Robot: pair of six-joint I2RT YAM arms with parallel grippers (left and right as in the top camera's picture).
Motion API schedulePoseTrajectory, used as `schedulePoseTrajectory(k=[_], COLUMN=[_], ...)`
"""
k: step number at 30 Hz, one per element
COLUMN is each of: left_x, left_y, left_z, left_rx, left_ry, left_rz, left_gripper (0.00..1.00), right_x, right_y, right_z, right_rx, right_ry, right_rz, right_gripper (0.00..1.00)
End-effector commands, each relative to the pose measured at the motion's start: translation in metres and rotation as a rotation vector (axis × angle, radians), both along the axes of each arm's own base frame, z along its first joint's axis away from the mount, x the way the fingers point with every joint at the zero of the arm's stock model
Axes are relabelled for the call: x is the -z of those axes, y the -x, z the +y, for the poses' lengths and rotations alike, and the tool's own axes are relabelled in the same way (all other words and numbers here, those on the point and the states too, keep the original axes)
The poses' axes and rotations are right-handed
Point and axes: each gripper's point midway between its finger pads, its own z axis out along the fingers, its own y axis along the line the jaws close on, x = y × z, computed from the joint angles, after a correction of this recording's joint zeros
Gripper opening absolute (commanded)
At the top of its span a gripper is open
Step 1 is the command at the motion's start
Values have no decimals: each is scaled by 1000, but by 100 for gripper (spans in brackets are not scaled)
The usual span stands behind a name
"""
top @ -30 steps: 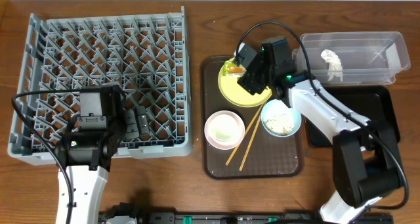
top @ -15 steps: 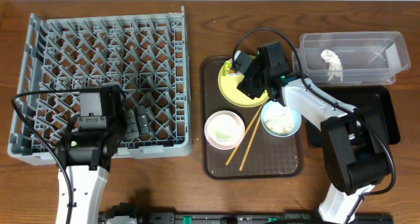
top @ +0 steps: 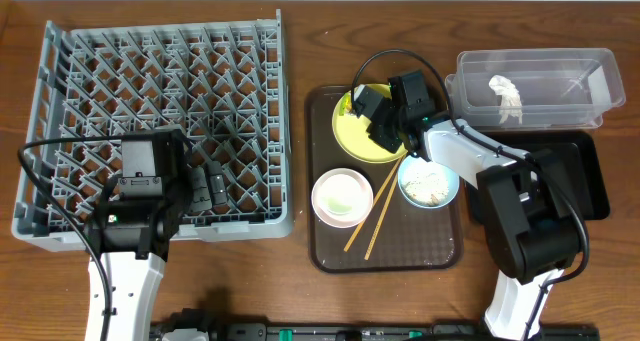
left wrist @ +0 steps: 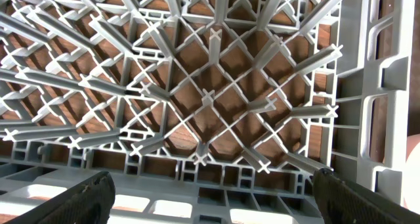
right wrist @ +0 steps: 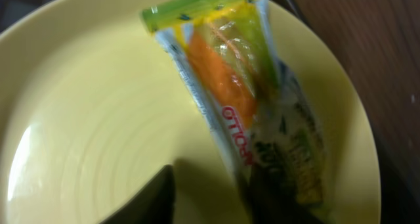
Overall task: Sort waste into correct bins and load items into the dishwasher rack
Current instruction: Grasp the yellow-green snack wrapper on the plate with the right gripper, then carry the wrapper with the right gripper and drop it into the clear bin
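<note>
The green-and-orange snack wrapper (right wrist: 243, 99) lies on the far edge of the pale yellow plate (right wrist: 85, 119), which also shows in the overhead view (top: 365, 141). My right gripper (right wrist: 210, 198) is open and low over the plate, with one finger on bare plate and the other at the wrapper's near end. The wrapper also shows in the overhead view (top: 349, 103). A crumpled tissue (top: 508, 96) lies in the clear tub (top: 540, 61). My left gripper (left wrist: 210, 198) is open and empty above the grey dishwasher rack (left wrist: 210, 99), near its front edge. The small white cup stands on the brown serving tray.
On the brown serving tray (top: 400, 253) stand a light blue bowl (top: 446, 192) holding white crumbs, the small white cup (top: 342, 197) and two chopsticks (top: 375, 213). The black tray (top: 585, 171) sits at the right, in front of the tub.
My right gripper has moved down onto the plate, closer to the wrapper. The left arm has not moved.
</note>
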Motion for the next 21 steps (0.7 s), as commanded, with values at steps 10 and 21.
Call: schedulePoseTrajectory(k=[10,21], left_x=[-8,-8], left_y=[-3,-3], left_z=[2,2], left_rx=[1,1], left_ry=[-9,-9], left_rz=[-18,-18], left_gripper=[98,98], right_x=[4,-77], right_y=[1,2], right_z=[-1,-11], right_rx=[165,345], right_ry=[-84,-211], right_rz=[81,31], right_gripper=[1,1])
